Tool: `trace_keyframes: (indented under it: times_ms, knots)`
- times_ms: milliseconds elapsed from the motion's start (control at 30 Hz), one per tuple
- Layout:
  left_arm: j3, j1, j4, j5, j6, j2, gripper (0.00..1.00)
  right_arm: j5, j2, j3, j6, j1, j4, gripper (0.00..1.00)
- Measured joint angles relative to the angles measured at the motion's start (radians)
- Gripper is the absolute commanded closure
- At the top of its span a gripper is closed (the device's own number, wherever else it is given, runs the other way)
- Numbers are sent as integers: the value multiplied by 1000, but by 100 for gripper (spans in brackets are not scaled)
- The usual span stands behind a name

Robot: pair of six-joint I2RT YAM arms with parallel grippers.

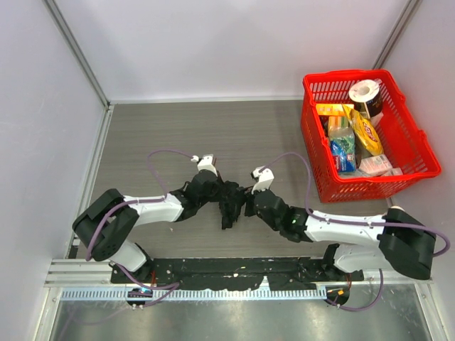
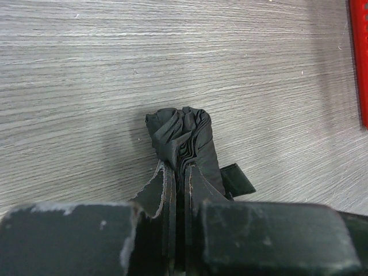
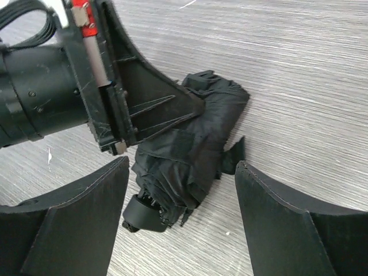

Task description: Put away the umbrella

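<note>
Folded umbrella point(image 1: 231, 202) lay on the grey wood-grain counter point(image 1: 163, 135), near its front edge, between the two arms. Canopy fabric was bunched and creased into a short black bundle; a rounded black end cap point(image 3: 144, 215) showed at the end nearer the right wrist camera, and a small black strap tab point(image 3: 233, 155) stuck out from the side. Left hand point(image 2: 178, 172) was pressed together on the umbrella, both fingers pinching the folds of fabric, with the bundle's crumpled end protruding past the fingertips. Right hand point(image 3: 181, 163) was spread wide, one finger on either side of the umbrella, neither finger touching it as far as the wrist view showed. Red plastic basket point(image 1: 355, 74) stood at the far right of the counter, well apart from the umbrella, holding a white roll, a yellow packet and other small packaged items.
</note>
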Motion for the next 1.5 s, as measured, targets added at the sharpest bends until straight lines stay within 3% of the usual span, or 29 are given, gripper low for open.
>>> trace_keyframes:
  times_ms: [333,700,800,933,967,1133,1200,1333,1500]
  knots:
    - [9,1,-48,-8,-64,-11,100,-14,196,4,-103,66,179,21]
    - [25,-18,-90,-42,-129,-11,100,145,391,106,-116,154,145,25]
    - [35,-32,-109,-79,-142,-10,100,239,453,190,-89,171,49,34]
    - [43,-44,-127,-124,-162,-9,100,369,510,266,-12,188,-60,58]
    - [44,-48,-128,-131,-168,-8,100,383,512,268,1,188,-69,69]
    - [51,-60,-127,-163,-209,-2,99,435,511,245,39,188,-44,94]
    - [50,-61,-121,-167,-229,-2,88,436,502,206,34,188,21,99]
    - [36,-63,-93,-164,-250,-2,55,401,473,83,-6,180,240,99]
    - [-6,-59,-59,-109,-262,-5,39,270,441,-81,-38,158,537,99]
